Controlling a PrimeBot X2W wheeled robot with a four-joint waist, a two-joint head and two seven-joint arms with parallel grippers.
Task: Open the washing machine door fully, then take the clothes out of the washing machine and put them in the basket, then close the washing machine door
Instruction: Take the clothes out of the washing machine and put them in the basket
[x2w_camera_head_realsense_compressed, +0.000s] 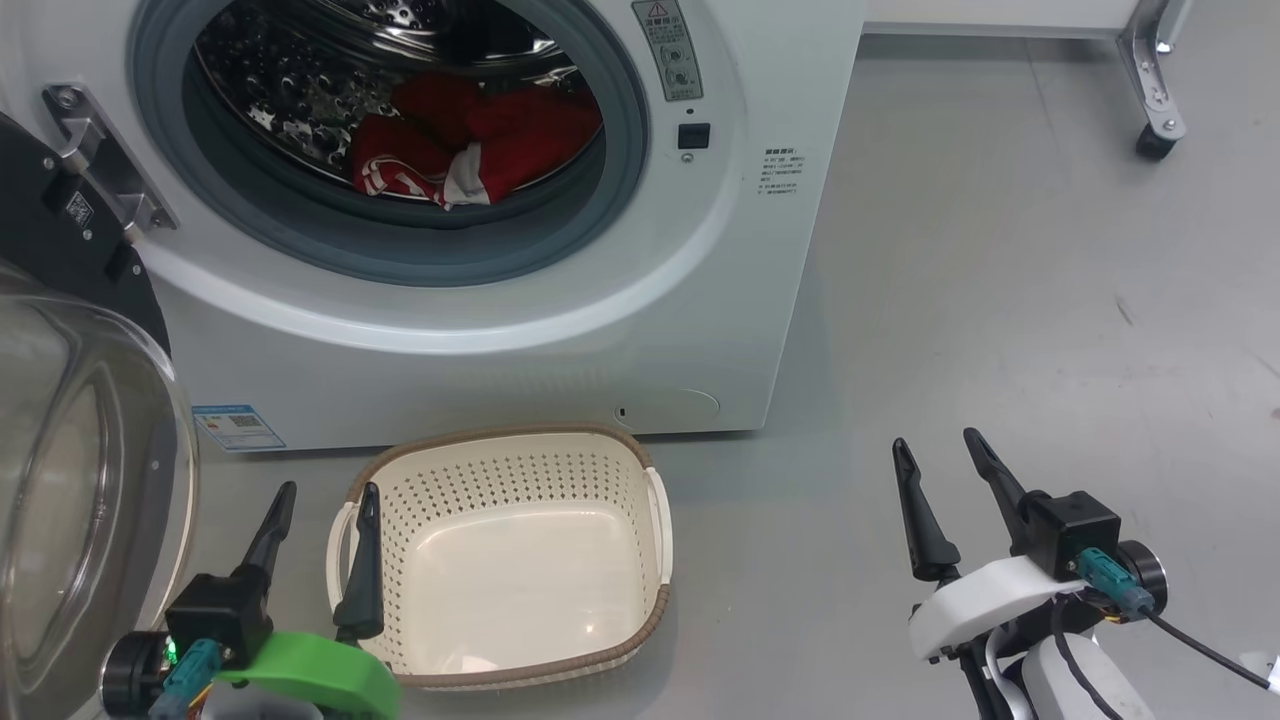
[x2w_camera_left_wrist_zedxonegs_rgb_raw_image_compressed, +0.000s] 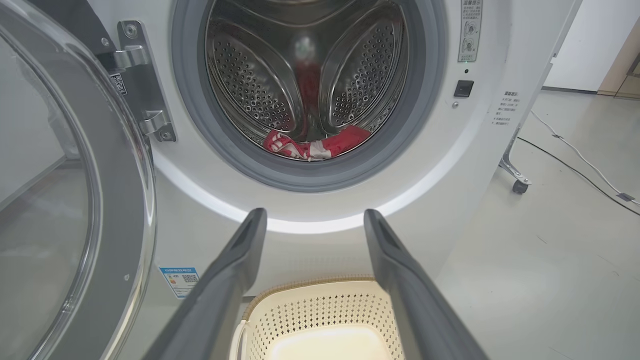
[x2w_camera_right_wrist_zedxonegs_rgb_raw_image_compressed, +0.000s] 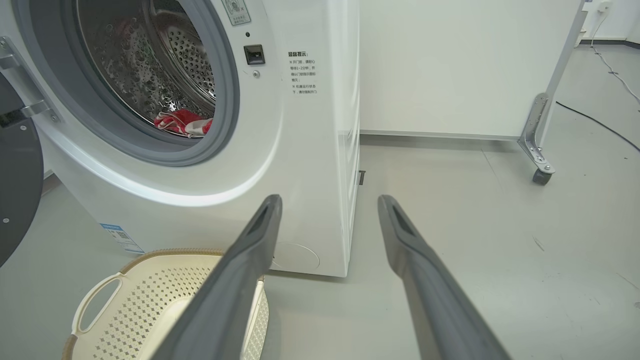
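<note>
Door: washing machine door (x2w_camera_head_realsense_compressed: 80, 480) swung wide at your left, clear of the opening | Load: clothes (x2w_camera_head_realsense_compressed: 480, 145) low inside the washing machine (x2w_camera_head_realsense_compressed: 500, 340), near its grey seal (x2w_camera_head_realsense_compressed: 400, 250) | Basket: basket (x2w_camera_head_realsense_compressed: 500, 436) just before the machine, likely for a short drop | Effectors: your left gripper (x2w_camera_head_realsense_compressed: 329, 487) and right gripper (x2w_camera_head_realsense_compressed: 934, 438) both spread wide, holding nothing | Room: smooth grey floor (x2w_camera_head_realsense_compressed: 1000, 300); castered frame (x2w_camera_head_realsense_compressed: 1155, 90) far right
</note>
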